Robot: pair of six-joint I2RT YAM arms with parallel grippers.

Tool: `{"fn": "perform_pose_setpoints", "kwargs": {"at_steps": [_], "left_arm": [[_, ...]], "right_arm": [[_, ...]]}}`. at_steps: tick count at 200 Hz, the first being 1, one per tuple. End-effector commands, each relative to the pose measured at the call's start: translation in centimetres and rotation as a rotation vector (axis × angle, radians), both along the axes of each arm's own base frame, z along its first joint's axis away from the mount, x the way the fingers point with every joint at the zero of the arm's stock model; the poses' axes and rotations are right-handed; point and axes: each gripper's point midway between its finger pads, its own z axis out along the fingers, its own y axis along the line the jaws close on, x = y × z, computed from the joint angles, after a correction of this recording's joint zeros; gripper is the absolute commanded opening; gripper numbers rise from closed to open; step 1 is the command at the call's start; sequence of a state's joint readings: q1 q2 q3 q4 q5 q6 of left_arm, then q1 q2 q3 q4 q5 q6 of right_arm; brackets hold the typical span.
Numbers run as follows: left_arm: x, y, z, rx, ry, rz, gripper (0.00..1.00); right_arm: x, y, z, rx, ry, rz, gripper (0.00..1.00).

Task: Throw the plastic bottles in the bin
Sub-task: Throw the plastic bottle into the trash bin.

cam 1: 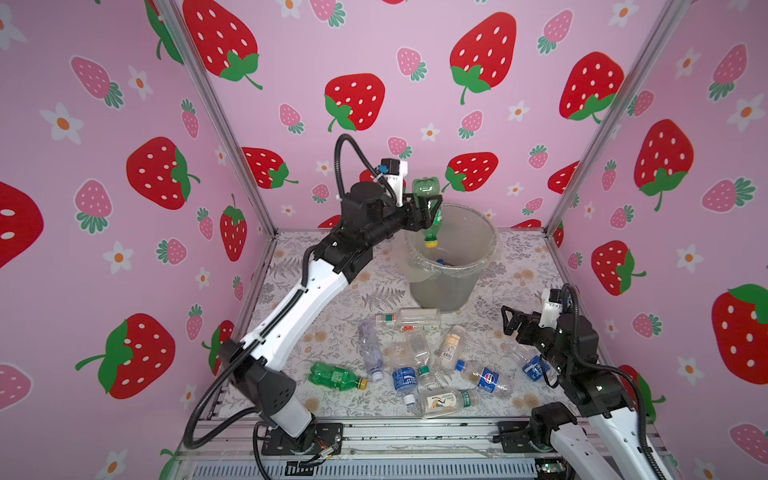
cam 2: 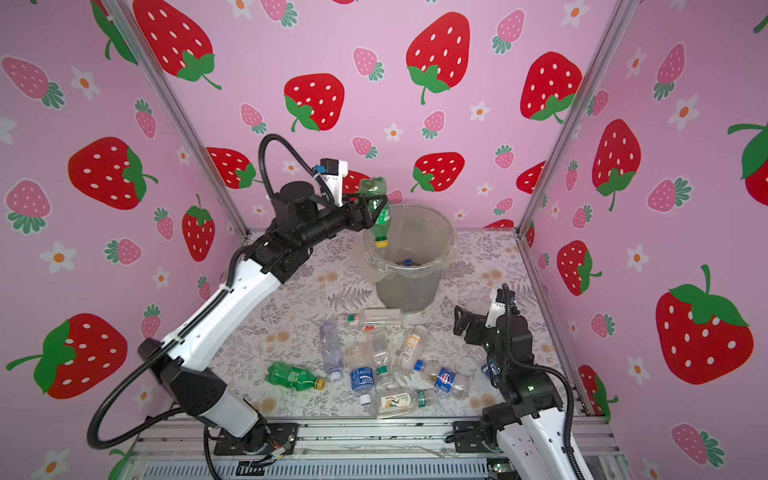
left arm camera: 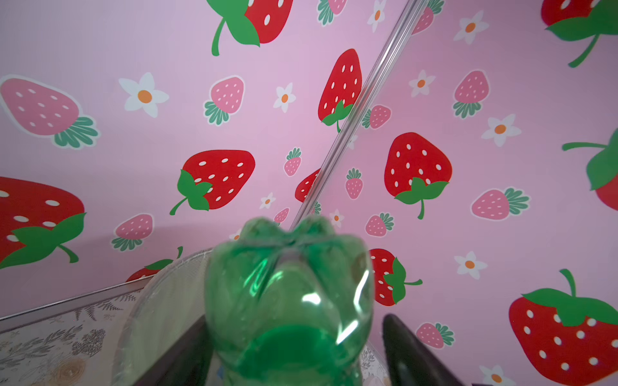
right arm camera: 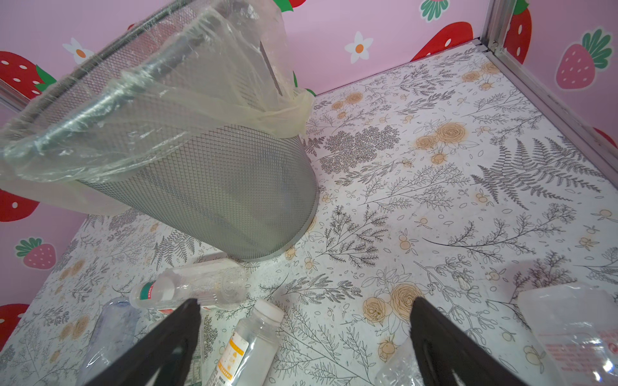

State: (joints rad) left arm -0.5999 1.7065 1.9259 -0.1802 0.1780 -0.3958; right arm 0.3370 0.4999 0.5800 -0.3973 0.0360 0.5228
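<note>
Across the lower middle of both top views: a flower-printed table (cam 1: pixel 374 291) (cam 2: pixel 332 286), walled in by strawberry-patterned panels (cam 1: pixel 104 124).

At frame centre, standing on the table: the grey mesh bin (cam 1: pixel 446 291) (cam 2: pixel 405 291), lined with a clear bag. In the right wrist view, filling the upper left (right arm camera: pixel 217 187).

Reaching up from lower left to just above the bin's left rim: the left gripper (cam 1: pixel 432 208) (cam 2: pixel 376 204). Jaws spread wider than the green bottle (cam 1: pixel 426 187) (left arm camera: pixel 287 300) between them, a sliver of wall showing between bottle and one finger (left arm camera: pixel 411 351). Contact with the other finger not discernible. Bottle upside down, yellow cap (cam 1: pixel 431 242) pointing into the bin's mouth.

At right centre, low over the table: the right gripper (cam 1: pixel 508 322) (right arm camera: pixel 304 334), wide open and empty.

Below the bin, lying scattered on the table: the other bottles (cam 1: pixel 419 353), mostly clear, with a second green bottle (cam 1: pixel 334 375) at the pile's left edge.

Deep inside the bin: a blue cap (cam 1: pixel 441 262).
</note>
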Motion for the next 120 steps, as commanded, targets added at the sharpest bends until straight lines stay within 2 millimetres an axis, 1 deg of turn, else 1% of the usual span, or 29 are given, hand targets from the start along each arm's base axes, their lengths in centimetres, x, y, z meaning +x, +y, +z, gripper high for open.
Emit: {"fn": "perform_pose_setpoints", "kwargs": {"at_steps": [1, 10, 26, 40, 55, 59, 60, 65, 67, 73, 80, 120], "left_arm": [[2.0, 0.2, -1.3, 0.087, 0.088, 0.105, 0.99], [2.2, 0.6, -1.1, 0.090, 0.094, 0.127, 0.99], [1.5, 1.3, -0.4, 0.082, 0.077, 0.138, 0.99], [0.5, 2.9, 0.4, 0.077, 0.060, 0.170, 0.99], [-0.6, 4.8, 0.4, 0.083, 0.061, 0.219, 0.99], [-0.8, 5.4, 0.1, 0.089, 0.066, 0.232, 0.99], [-1.0, 5.5, 0.3, 0.086, 0.063, 0.234, 0.99], [-1.2, 5.9, -0.2, 0.096, 0.071, 0.243, 0.99], [-1.5, 6.3, 0.0, 0.094, 0.068, 0.247, 0.99], [-1.9, 7.0, -0.5, 0.101, 0.078, 0.260, 0.99], [-2.5, 7.9, -0.6, 0.103, 0.083, 0.275, 0.99], [-5.0, 12.4, -3.9, 0.151, 0.155, 0.346, 0.99]], "right_arm": [[0.0, -0.2, 0.2, 0.008, -0.013, -0.010, 0.99], [0.0, -0.2, 0.2, 0.010, -0.015, -0.011, 0.99], [0.0, -0.2, 0.3, 0.010, -0.017, -0.009, 0.99], [0.0, -0.2, 0.2, 0.008, -0.014, -0.008, 0.99], [0.1, 0.0, 0.0, 0.006, -0.007, -0.002, 0.99], [0.2, 0.0, -0.1, 0.004, -0.005, -0.001, 0.99], [0.2, 0.0, -0.1, 0.004, -0.005, -0.001, 0.99], [0.2, 0.1, -0.2, 0.005, 0.001, 0.001, 0.99], [0.2, 0.1, -0.2, 0.004, 0.001, 0.002, 0.99], [0.3, 0.1, -0.2, 0.005, 0.004, 0.003, 0.99], [0.3, 0.2, -0.4, 0.003, 0.013, 0.005, 0.99], [0.6, 0.6, -0.7, 0.018, 0.042, 0.015, 0.99]]}}
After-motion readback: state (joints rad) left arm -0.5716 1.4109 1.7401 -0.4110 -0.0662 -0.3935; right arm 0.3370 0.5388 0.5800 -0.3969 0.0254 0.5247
